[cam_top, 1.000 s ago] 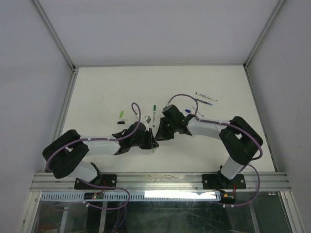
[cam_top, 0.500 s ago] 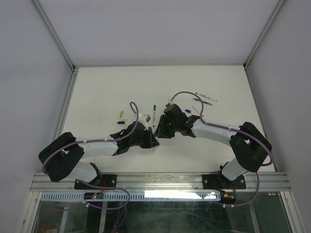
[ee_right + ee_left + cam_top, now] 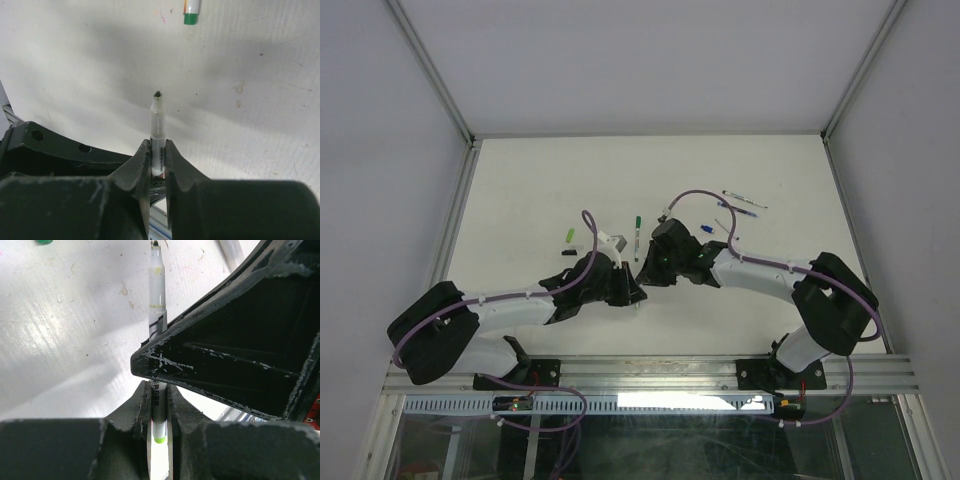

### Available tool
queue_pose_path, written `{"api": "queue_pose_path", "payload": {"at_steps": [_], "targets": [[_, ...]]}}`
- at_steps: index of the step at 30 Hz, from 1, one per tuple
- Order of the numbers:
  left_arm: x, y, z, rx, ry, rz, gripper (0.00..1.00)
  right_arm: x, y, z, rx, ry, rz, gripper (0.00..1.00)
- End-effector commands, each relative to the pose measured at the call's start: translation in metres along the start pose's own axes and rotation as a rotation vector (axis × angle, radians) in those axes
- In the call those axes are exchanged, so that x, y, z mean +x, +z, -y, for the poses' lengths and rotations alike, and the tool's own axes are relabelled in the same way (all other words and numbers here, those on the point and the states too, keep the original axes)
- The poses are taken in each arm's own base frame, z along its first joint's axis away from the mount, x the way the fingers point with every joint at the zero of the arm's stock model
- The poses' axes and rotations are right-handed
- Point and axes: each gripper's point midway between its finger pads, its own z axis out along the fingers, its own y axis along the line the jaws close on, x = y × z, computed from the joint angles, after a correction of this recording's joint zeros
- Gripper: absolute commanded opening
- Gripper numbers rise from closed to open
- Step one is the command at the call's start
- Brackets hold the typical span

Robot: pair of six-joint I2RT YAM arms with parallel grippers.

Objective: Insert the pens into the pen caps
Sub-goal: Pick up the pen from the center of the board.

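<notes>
Marker (image 3: 156, 295) with a pale barrel and a bare dark tip is held near the middle of the white table (image 3: 520, 180), towards its near edge, where the two arms meet. It is gripped by the left gripper (image 3: 157, 388), whose fingers are pressed shut on the barrel close to a lime green band at its back end. What appears to be the same barrel is pinched further forward by the right gripper (image 3: 158, 145), which is closed on it just behind the bare tip, so that the tip is shown past the fingers. In the left wrist view the barrel is crossed by the black body of the right gripper. Whether the marker is touching the table cannot be told.

Just beyond the grippers a green-capped pen (image 3: 636, 235) is laid on the table, running roughly from near to far. To its left a lime green cap (image 3: 570, 235) is seen, with a black cap (image 3: 565, 255) a little nearer. At the far right two slim dark pens (image 3: 744, 198) are laid close together, well apart from the grippers. A blue cap (image 3: 707, 229) is seen between them and the right arm, beside its purple cable (image 3: 695, 195).
</notes>
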Motion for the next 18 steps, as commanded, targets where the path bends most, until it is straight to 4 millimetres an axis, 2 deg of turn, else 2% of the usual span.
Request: {"api": "queue_pose_path", "payload": {"at_steps": [1,3,8,18], "targets": [[-0.008,-0.008,0.012,0.046,0.024,0.045,0.00,-0.017,-0.005,-0.025,-0.064,0.001,0.089,0.05],[-0.010,-0.010,0.009,0.027,0.020,0.059,0.02,-0.014,-0.007,-0.029,-0.088,0.023,0.086,0.00],[-0.017,-0.013,0.008,0.010,0.012,0.092,0.17,-0.002,-0.008,-0.040,-0.153,0.074,0.056,0.00],[-0.020,-0.013,0.006,-0.020,0.007,0.098,0.24,0.009,-0.010,-0.060,-0.196,0.074,0.033,0.00]]}}
